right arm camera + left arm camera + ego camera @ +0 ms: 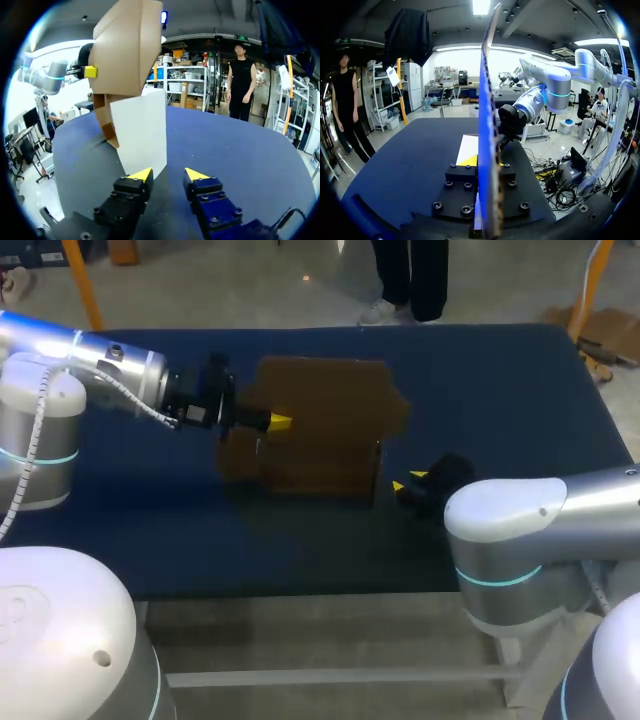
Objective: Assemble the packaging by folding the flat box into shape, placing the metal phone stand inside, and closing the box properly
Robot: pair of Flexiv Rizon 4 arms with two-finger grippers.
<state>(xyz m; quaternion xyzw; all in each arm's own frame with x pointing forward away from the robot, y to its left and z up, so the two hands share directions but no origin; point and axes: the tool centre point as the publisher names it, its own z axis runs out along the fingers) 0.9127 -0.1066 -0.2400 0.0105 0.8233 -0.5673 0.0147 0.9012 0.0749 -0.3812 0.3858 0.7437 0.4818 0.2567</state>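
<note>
A brown cardboard box, partly folded, stands on the dark blue table with a flap raised at the back. My left gripper is shut on its raised lid flap. In the left wrist view that flap runs edge-on between the fingers. My right gripper sits low by the box's near right corner, open with nothing between its fingers. In the right wrist view the right gripper faces a white-faced panel just ahead, below the brown body. No phone stand shows in any view.
The blue table top stretches to the right of and behind the box. Its front edge runs close below both arms. My right arm shows beyond the box in the left wrist view.
</note>
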